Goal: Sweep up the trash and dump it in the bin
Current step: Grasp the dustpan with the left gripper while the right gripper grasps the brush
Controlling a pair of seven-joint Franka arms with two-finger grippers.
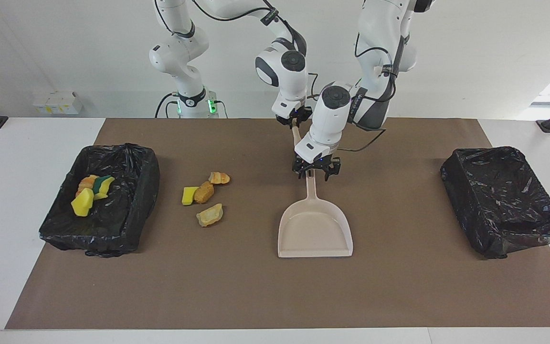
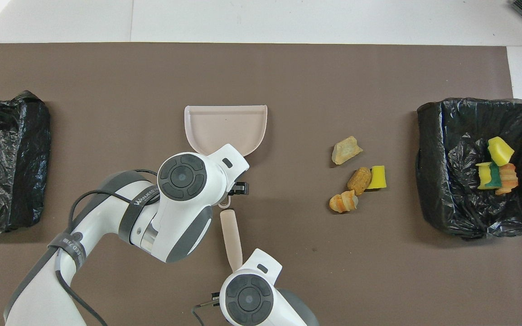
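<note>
Mat (image 1: 399, 296) is covering most of the table; two black-lined bins are sitting on it, one at each arm's end. The bin (image 1: 127, 224) at the right arm's end is holding three pieces of trash (image 1: 89, 193): yellow sponge chunks, one green-backed, plus an orange-brown bread-like piece. The other bin (image 1: 504, 200) is showing no trash inside.

Dustpan (image 1: 315, 231) is lying flat mid-mat, handle pointing toward the robots. Left gripper (image 1: 314, 172) is sitting low at the handle's tip; fingers are looking spread around it, contact not confirmable. Right gripper (image 1: 294, 119) is pinching the top of the brush (image 2: 231, 235), which is slanting down so its lower end sits just beside the dustpan handle.

Four loose pieces of trash are sitting on the mat between dustpan and the fuller bin: pale bread chunk (image 1: 209, 215), brown roll (image 1: 204, 192) touching a yellow sponge (image 1: 189, 196), striped croissant (image 1: 219, 178) nearest the robots.

Handling, as a guess: sponges are light and soft and will probably bounce or roll off the bristles; the bread-like bits are looking firmer and irregular, likely tumbling. Better swept than pinched: push low and slow from the bin side toward the pan mouth. The pan is light, stiff plastic; grip it mid-handle so it isn't skidding.
</note>
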